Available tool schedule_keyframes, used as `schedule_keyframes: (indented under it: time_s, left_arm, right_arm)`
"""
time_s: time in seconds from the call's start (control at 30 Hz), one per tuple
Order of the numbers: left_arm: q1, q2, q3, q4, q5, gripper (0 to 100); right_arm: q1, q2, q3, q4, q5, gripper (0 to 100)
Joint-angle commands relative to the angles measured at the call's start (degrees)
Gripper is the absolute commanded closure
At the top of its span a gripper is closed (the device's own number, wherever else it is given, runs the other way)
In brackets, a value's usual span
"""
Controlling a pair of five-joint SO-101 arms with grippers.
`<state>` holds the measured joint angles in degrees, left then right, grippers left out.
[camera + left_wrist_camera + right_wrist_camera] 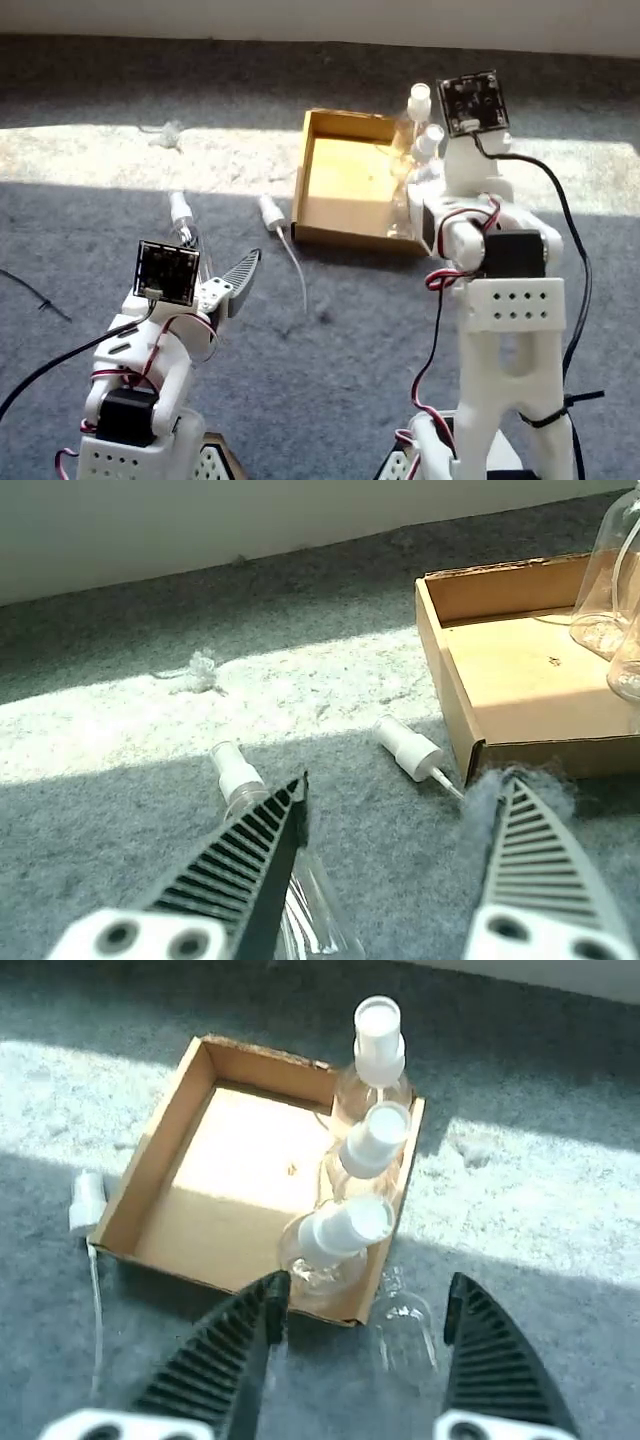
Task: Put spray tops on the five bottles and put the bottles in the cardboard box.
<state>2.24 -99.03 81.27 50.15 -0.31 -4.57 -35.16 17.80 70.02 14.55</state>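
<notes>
The cardboard box (345, 180) lies on the grey carpet. Three clear bottles with white spray tops (370, 1140) stand in a row along one inner wall of the box (160, 1150). A topless clear bottle (405, 1320) lies just outside the box, between the fingers of my open right gripper (365, 1310). Another bottle with a spray top (235, 775) lies on the carpet under one finger of my open left gripper (405, 780). A loose spray top (408, 748) with its long tube lies between that bottle and the box (450, 690).
A clump of lint (165, 132) lies on the sunlit strip of carpet beyond the left arm. A thin black cable (30, 290) runs across the carpet at the far left. A pale wall borders the carpet at the back.
</notes>
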Motion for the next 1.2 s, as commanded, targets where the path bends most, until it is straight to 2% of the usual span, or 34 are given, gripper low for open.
schedule_keyframes:
  time_s: [0.0, 0.07, 0.17, 0.27, 0.5, 0.8, 1.17]
  left_arm:
    - [-0.66, -0.13, -0.84, -1.49, 0.53, 73]
    - [-0.66, -0.13, -0.84, -1.49, 0.44, 73]
    - [-0.66, -0.13, -0.75, -1.58, 0.44, 73]
    - [-0.66, -0.13, -0.75, -1.58, 0.44, 73]
    - [-0.66, -0.13, -0.48, -1.58, 0.44, 73]
    - [-0.57, -0.13, -0.40, -1.58, 0.44, 73]
    - [-0.57, -0.13, -0.40, -1.58, 0.44, 73]
  right_arm:
    - [6.37, 0.22, -3.30, 5.67, 13.45, 79.0]
    - [9.98, 3.38, -2.33, 4.97, 16.35, 79.0]
    - [15.16, 11.12, -1.54, 0.66, 16.44, 78.9]
    - [17.27, 18.68, -1.54, -3.03, 16.88, 78.8]
    - [16.31, 28.26, -1.36, -4.18, 16.88, 72.4]
    - [11.82, 34.33, -1.01, -3.82, 16.97, 72.4]
    - [11.82, 43.74, -1.10, -5.32, 16.53, 72.4]
